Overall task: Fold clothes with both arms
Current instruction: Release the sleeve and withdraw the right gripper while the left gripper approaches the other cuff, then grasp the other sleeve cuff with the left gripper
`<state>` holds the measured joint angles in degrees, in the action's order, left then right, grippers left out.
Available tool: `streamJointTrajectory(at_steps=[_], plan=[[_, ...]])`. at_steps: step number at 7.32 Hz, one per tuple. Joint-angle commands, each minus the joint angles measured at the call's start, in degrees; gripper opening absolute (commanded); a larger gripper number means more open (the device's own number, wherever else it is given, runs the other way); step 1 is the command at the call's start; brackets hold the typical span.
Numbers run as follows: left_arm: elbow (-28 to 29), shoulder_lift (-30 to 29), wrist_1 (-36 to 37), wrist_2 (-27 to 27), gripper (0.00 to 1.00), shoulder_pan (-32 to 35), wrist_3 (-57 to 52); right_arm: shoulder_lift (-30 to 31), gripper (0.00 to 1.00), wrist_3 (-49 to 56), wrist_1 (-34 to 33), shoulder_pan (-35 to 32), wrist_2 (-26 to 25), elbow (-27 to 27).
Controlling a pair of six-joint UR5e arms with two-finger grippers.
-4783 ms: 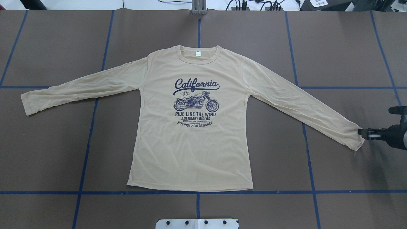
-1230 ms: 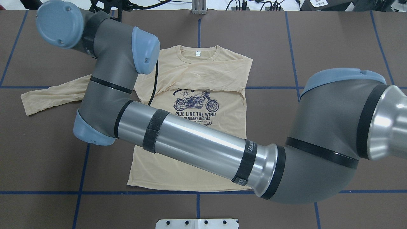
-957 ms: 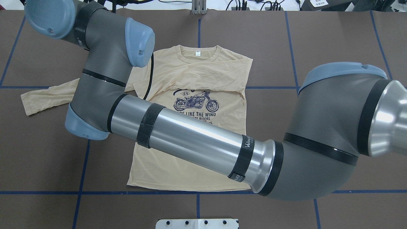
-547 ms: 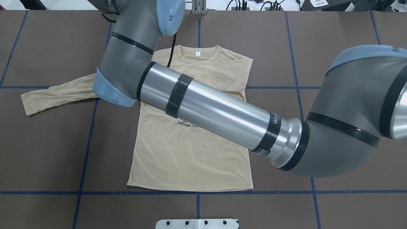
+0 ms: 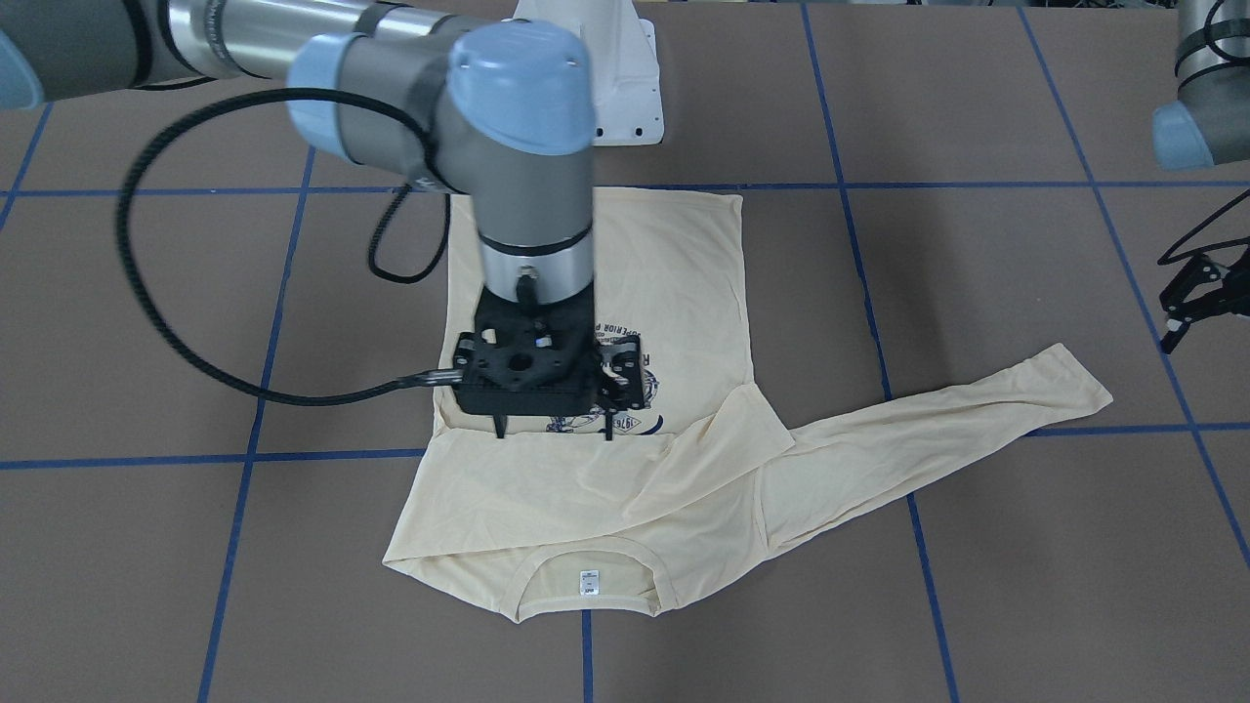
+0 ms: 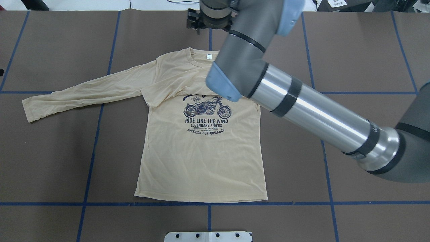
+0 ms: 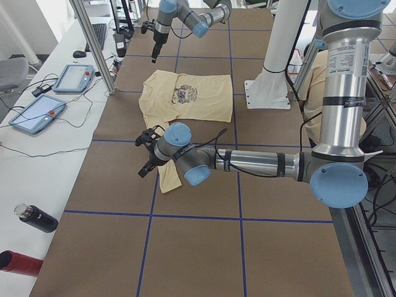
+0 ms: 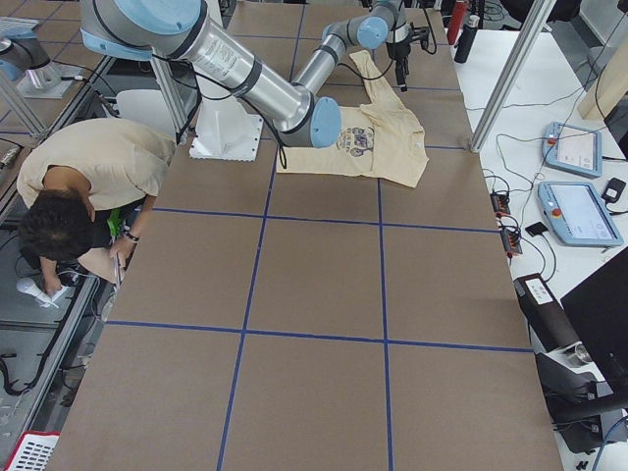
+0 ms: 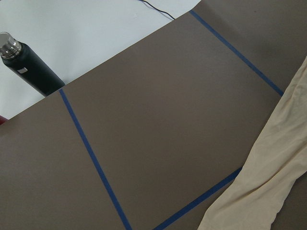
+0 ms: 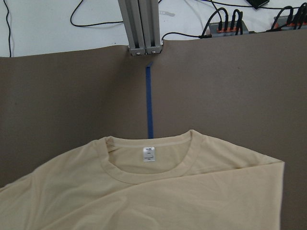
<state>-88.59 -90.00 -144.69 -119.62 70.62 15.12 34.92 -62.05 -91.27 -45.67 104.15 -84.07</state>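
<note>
My left gripper (image 5: pixel 1187 298) hangs spread and empty near the cuff of the outstretched sleeve (image 6: pixel 84 92), which runs from the shoulder toward nine o'clock in the overhead view. That arm is the farther. The shirt (image 6: pixel 201 161) lies flat on the brown table (image 6: pixel 369 50), its other sleeve folded across the chest. My right gripper (image 5: pixel 555 431) hovers wide open and empty near the collar.

— What's the table (image 6: pixel 50 151) like?
— Brown cover, gridded with blue tape lines (image 6: pixel 97 127). A shirt (image 6: pixel 201 158) lies flat on it, one sleeve folded across the chest, the other stretched out sideways.
— Anything else?
— A white plate (image 6: pixel 208 236) near the shirt's hem, possibly bolted down.
</note>
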Motion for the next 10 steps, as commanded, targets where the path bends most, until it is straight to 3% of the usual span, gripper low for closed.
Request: streamJointTrajectory(at_steps=[1, 3, 5, 6, 8, 10], plan=[[1.49, 0.7, -2.35, 4.2, 1.0, -5.73, 3.76, 22.37, 1.0, 14.94, 0.48, -6.68, 7.08, -20.43], [2.02, 1.67, -2.78, 5.98, 1.0, -7.85, 3.95, 39.53, 1.0, 27.18, 0.92, -13.71, 12.19, -30.14], [3.24, 4.56, -6.89, 7.73, 1.0, -10.14, 4.04, 51.42, 1.0, 37.84, 9.05, -21.7, 18.33, -30.71], [4.55, 5.79, -9.27, 8.78, 1.0, -10.84, 4.13, 54.43, 1.0, 39.27, 11.01, -23.74, 20.37, -30.8], [5.62, 5.72, -9.9, 10.55, 0.92, -13.56, 4.22, 55.17, 1.0, 39.63, 11.29, -23.77, 20.3, -30.8], [5.71, 5.72, -11.22, 10.55, 0.92, -16.02, 6.57, 55.26, 1.0, 39.63, 11.29, -23.77, 20.3, -30.71]])
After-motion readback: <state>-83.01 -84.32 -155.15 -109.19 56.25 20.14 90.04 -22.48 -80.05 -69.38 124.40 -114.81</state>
